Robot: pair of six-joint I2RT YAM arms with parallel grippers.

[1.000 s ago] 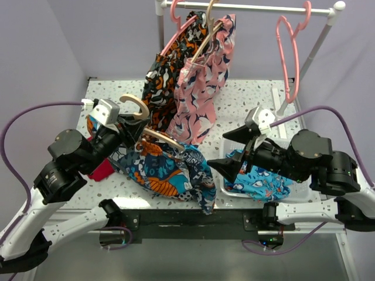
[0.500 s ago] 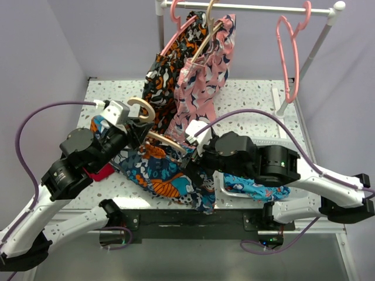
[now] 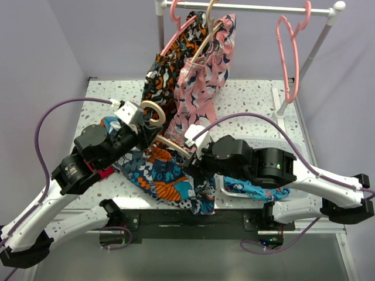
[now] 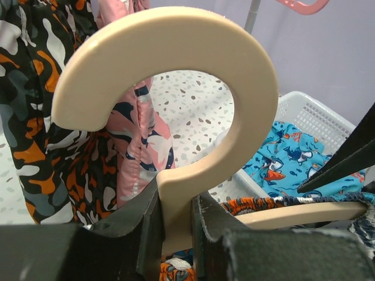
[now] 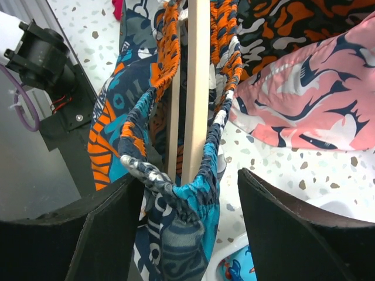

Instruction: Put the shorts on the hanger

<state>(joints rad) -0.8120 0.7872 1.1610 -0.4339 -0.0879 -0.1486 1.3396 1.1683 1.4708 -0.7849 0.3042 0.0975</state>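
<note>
The cream hanger (image 3: pixel 153 113) is tilted over the table's middle. My left gripper (image 3: pixel 143 126) is shut on its neck, just under the hook (image 4: pixel 246 76). The shorts (image 3: pixel 164 178), printed blue, orange and black, hang from the hanger's arm and trail down to the table's front edge. In the right wrist view the waistband (image 5: pixel 181 234) loops round the end of the hanger bar (image 5: pixel 196 88). My right gripper (image 5: pixel 190 205) is open, one jaw on each side of that loop. The left jaw is close against the fabric and a gap remains at the right jaw.
A white basket (image 3: pixel 225 186) holding turquoise shorts (image 3: pixel 252 188) sits under my right arm. Behind it, a rail (image 3: pixel 258 7) carries black-orange shorts (image 3: pixel 170 64), a pink patterned garment (image 3: pixel 202 88) and a bare pink hanger (image 3: pixel 288 52). A red cloth (image 3: pixel 105 172) lies at the left.
My right arm swung left from over the basket to the shorts, and its jaws have narrowed around the waistband. My left arm carried the hanger slightly right and down.
</note>
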